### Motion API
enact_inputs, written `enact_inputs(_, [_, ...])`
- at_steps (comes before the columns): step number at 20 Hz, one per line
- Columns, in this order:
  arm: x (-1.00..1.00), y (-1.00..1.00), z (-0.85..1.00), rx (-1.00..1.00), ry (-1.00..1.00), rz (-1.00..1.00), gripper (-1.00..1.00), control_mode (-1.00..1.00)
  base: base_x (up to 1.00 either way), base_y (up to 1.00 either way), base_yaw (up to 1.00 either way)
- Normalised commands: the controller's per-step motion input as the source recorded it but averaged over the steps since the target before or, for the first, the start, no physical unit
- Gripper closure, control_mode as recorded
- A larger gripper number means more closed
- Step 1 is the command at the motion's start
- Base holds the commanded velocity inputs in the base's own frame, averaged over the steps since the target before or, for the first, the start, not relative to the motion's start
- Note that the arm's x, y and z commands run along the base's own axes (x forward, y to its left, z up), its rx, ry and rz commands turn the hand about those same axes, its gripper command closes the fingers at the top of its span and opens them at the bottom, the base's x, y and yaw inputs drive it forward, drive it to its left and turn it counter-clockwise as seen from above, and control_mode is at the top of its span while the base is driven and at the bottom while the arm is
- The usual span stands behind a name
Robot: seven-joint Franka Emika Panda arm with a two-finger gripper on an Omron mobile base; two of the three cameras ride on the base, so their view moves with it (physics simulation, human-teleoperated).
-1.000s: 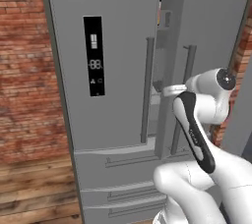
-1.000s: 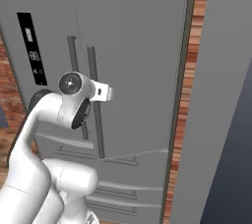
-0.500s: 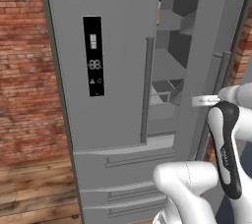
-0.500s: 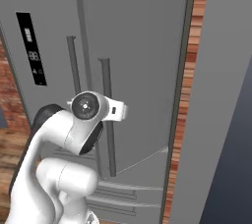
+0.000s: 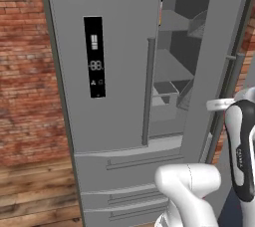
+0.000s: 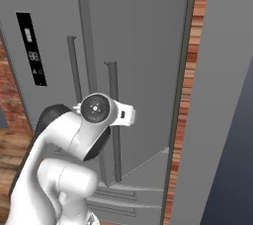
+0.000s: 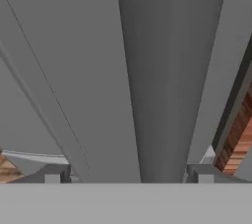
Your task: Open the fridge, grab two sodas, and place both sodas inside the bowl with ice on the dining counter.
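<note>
Against a red brick wall [image 5: 27, 71] over a wooden floor [image 5: 35, 201] stands the fridge [image 5: 104, 121], its right door swung ajar, grey shelves showing. Its bar handle [image 7: 162, 95] runs between the spread, empty tool [image 7: 128, 176] fingers.

Flat, even rendered light falls across all three views, with no clear source and no glare. The fridge [image 5: 114, 71] reads as smooth mid-grey; its open interior is dimmer, with soft shading under the shelves. The brick wall [image 5: 25, 71] looks blocky and low in detail. In the hand view the handle bar [image 7: 157, 80] is soft-edged, darkening in a gradient toward its edges.
</note>
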Motion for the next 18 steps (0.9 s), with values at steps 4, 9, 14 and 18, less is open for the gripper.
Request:
enact_inputs(4, [-0.47, -0.05, 0.21, 0.00, -0.04, 0.00, -1.00, -1.00, 0.00, 0.00, 0.00])
enact_inputs(9, [-0.40, -0.03, 0.49, -0.01, -0.07, 0.05, -1.00, -1.00, 0.00, 0.00, 0.00])
enact_inputs(14, [-0.64, 0.05, 0.58, -0.09, -0.09, 0.04, -1.00, -1.00, 0.00, 0.00, 0.00])
enact_inputs(18, [-0.33, 0.33, 0.54, -0.18, -0.02, 0.00, -1.00, -1.00, 0.00, 0.00, 0.00])
